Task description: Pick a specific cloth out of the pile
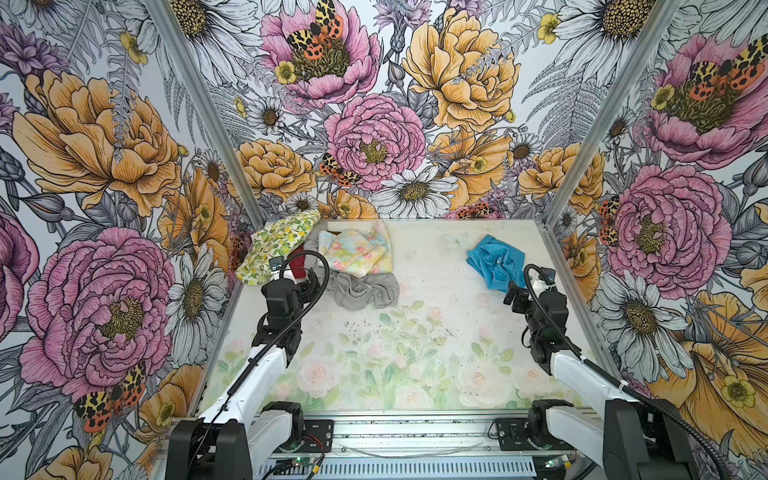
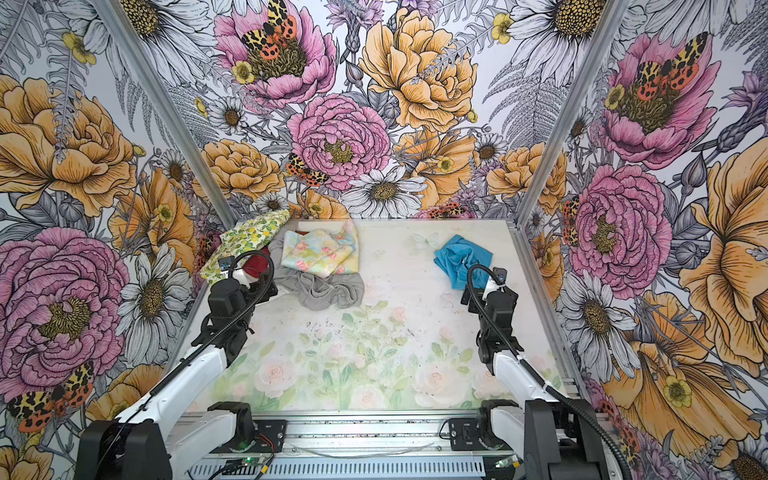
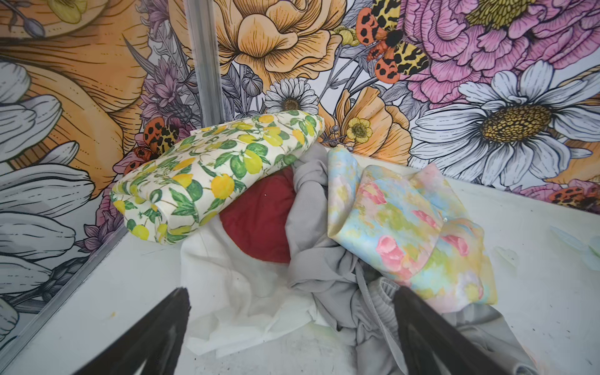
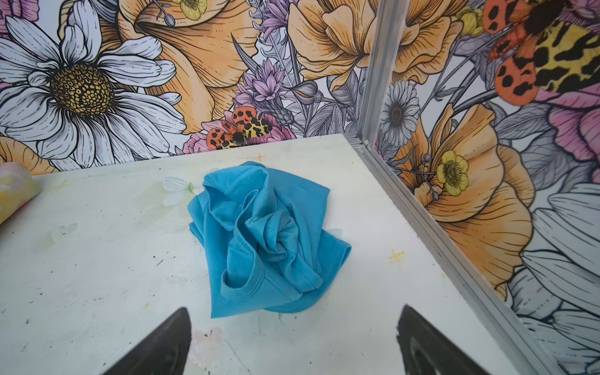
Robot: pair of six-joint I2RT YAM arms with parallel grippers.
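The turquoise-blue cloth (image 1: 494, 259) (image 2: 461, 257) (image 4: 266, 240) lies crumpled by itself at the back right of the table, apart from the pile (image 1: 332, 262) (image 2: 307, 266) at the back left. My right gripper (image 1: 514, 294) (image 2: 471, 296) (image 4: 295, 310) hangs open just in front of the blue cloth, with nothing between its fingers. My left gripper (image 1: 311, 286) (image 2: 266, 287) (image 3: 290, 292) is open at the pile's near edge, over white cloth (image 3: 227, 292) and grey cloth (image 3: 324, 259). A lemon-print cloth (image 3: 220, 168), a red one (image 3: 259, 224) and a pastel floral one (image 3: 406, 227) lie behind them.
Flower-printed walls close the table (image 1: 415, 332) in on three sides, with aluminium posts at the back corners (image 3: 204, 65) (image 4: 373, 65). The lemon-print cloth leans against the back left corner. A metal rail (image 1: 407, 432) carrying both arm bases runs along the front edge.
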